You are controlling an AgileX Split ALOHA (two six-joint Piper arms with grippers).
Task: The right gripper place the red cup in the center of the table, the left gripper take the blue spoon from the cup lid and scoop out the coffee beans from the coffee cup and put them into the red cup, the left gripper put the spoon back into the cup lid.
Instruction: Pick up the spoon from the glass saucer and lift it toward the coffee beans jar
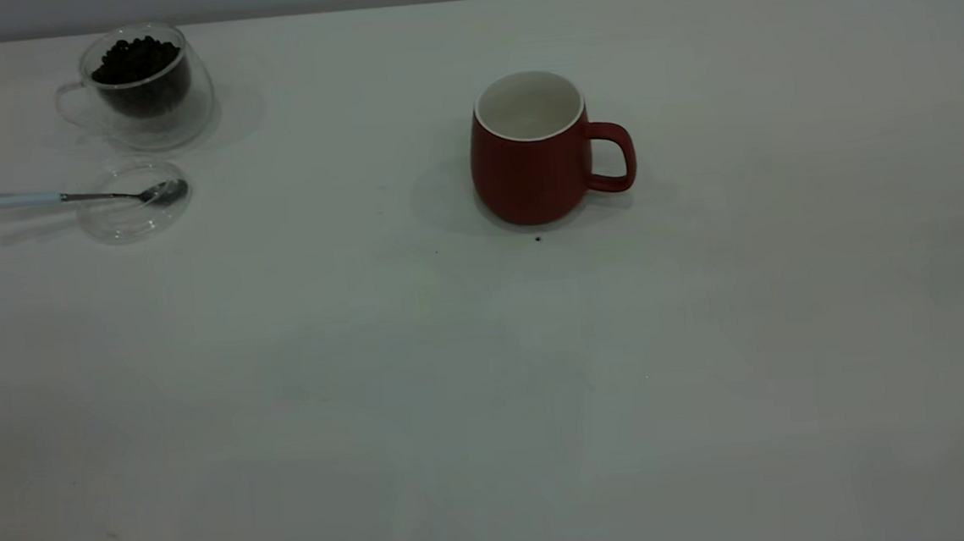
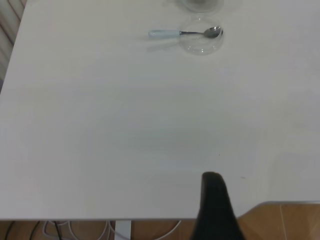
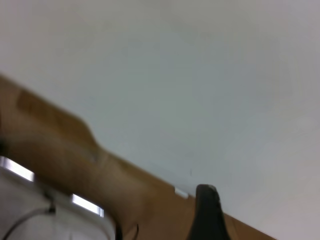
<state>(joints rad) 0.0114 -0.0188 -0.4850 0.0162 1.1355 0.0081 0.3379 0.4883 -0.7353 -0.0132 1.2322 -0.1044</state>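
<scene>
Exterior view: red cup (image 1: 531, 152) mid-counter (image 1: 490, 389), upright. Left wrist view: blue spoon (image 2: 186, 33) resting across cup lid (image 2: 201, 42), well beyond left gripper (image 2: 214, 200). Jaws' state on either arm: cannot tell.

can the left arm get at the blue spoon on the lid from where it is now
Probably yes. The pale-blue-handled metal spoon lies across the clear round lid, handle sticking out over bare white table. The left gripper sits back at the table edge, nothing between.

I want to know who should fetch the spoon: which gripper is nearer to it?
Left. The left gripper hangs at the table's near edge with the blue spoon ahead in its view; the right gripper, farther right over the same edge, does not see it.
</scene>
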